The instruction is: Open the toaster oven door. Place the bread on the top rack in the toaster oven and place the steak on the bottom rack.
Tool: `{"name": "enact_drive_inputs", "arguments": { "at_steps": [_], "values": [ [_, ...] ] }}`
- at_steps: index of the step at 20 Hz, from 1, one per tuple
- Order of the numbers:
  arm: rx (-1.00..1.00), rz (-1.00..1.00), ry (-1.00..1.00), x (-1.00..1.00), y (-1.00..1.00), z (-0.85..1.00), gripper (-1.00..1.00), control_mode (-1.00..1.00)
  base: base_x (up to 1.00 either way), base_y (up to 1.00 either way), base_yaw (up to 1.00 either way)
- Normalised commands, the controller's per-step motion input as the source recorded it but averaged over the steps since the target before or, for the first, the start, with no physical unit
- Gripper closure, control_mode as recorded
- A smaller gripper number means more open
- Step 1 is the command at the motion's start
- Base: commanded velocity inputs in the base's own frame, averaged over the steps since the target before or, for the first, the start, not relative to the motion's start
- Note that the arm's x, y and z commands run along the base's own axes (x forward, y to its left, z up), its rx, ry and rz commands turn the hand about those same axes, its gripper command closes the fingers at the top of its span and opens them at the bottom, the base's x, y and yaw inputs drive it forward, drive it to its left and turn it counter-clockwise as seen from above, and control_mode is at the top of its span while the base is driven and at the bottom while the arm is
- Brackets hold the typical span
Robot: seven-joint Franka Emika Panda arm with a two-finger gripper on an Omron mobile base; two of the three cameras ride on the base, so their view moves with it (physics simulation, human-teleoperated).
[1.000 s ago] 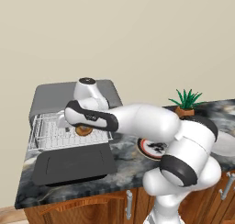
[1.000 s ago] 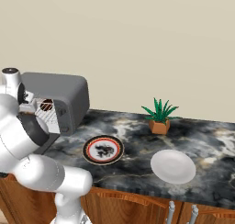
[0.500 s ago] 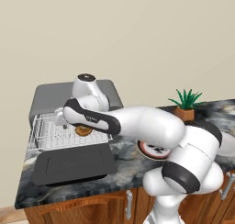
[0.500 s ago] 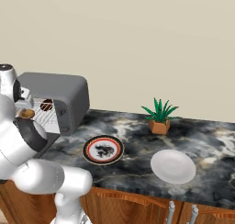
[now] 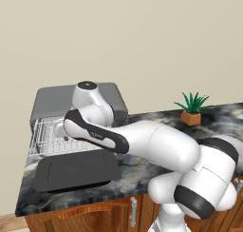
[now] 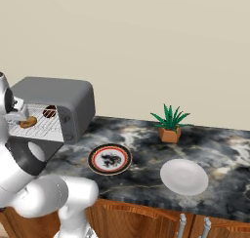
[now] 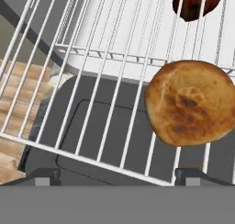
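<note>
Bread (image 7: 190, 102) flat on top rack (image 7: 92, 76), steak (image 7: 190, 2) seemingly beyond, gripper (image 7: 117, 175) open

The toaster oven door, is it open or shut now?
Open. The toaster oven door lies folded down flat on the counter in front of the toaster oven, and a wire rack with the bread on it sticks out above it.

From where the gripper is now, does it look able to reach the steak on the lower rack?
Probably not directly. The steak lies beneath the top rack, whose wires and the bread sit between it and the open gripper; it would need to come in lower.
</note>
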Motion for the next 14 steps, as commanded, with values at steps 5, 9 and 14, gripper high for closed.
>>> {"name": "enact_drive_inputs", "arguments": {
  "at_steps": [5, 9, 14],
  "values": [
    [0.0, -0.2, 0.0, -0.52, -0.01, -0.16, -1.0, -1.0, 0.0, 0.0, 0.0],
    [0.0, -0.17, 0.03, -0.39, -0.06, -0.16, -1.0, -1.0, 0.0, 0.0, 0.0],
    [0.0, -0.22, 0.14, -0.11, -0.14, -0.27, -1.0, -1.0, 0.0, 0.0, 0.0]
  ]
}}
